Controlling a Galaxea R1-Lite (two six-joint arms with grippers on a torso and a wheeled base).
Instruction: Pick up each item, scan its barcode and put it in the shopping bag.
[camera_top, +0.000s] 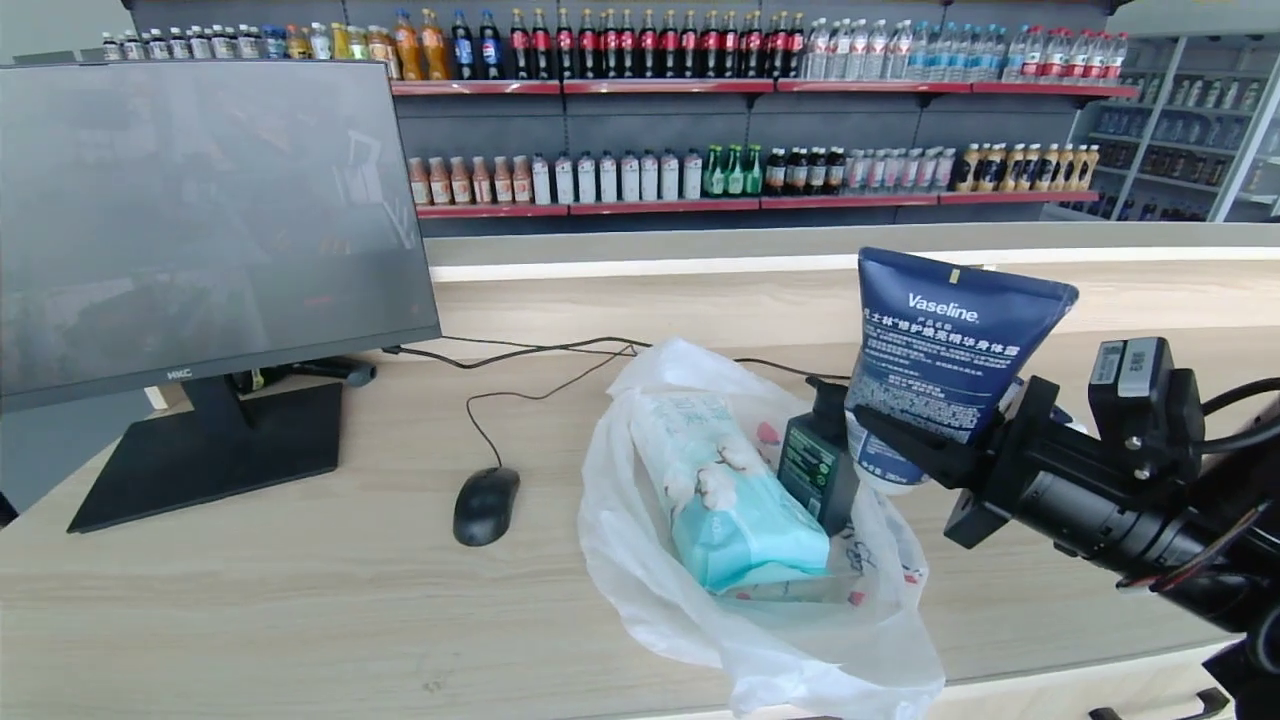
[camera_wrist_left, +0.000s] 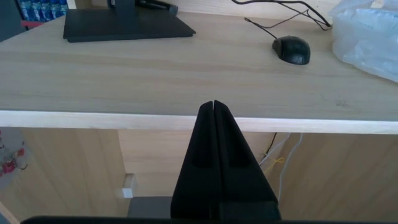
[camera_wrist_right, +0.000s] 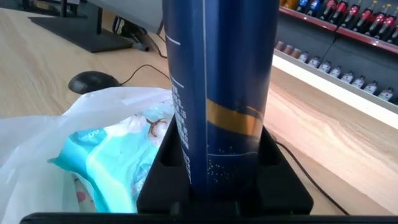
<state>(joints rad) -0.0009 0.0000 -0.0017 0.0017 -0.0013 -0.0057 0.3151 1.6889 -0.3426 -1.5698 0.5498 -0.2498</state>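
Above the bench (camera_top: 300, 600), in the head view, the right gripper (camera_top: 950, 440) is seen clamped on a blue lotion tube (camera_top: 945, 340). The tube is held upright, with its wide crimped end uppermost. Just below that gripper and to its left, a white shopping bag (camera_top: 640, 560) lies open on the bench. A teal tissue pack (camera_top: 735, 500) is laid inside the bag, and a dark pump bottle (camera_top: 815, 470) stands in it just beside the gripper. Whether the bottle touches the tube cannot be told. A black mouse (camera_top: 486, 505) is found to the left of the bag, well apart from the gripper, and a monitor (camera_top: 200, 220) stands farther off on the same side. Shelves (camera_top: 750, 90) lined with drink bottles are seen well behind the gripper.

From the left wrist view, the left gripper (camera_wrist_left: 213, 107) is shown with its fingers pressed together. It is held low, in front of the bench's front edge (camera_wrist_left: 155, 118). The mouse (camera_wrist_left: 292, 50) and a corner of the shopping bag (camera_wrist_left: 367, 37) lie well ahead of it on the benchtop.

From the right wrist view, the lotion tube (camera_wrist_right: 217, 81) is seen gripped on both sides by the right gripper (camera_wrist_right: 224, 171). The shopping bag (camera_wrist_right: 37, 155) and the tissue pack (camera_wrist_right: 118, 162) lie just below and beside it, and the mouse (camera_wrist_right: 92, 81) lies farther out.
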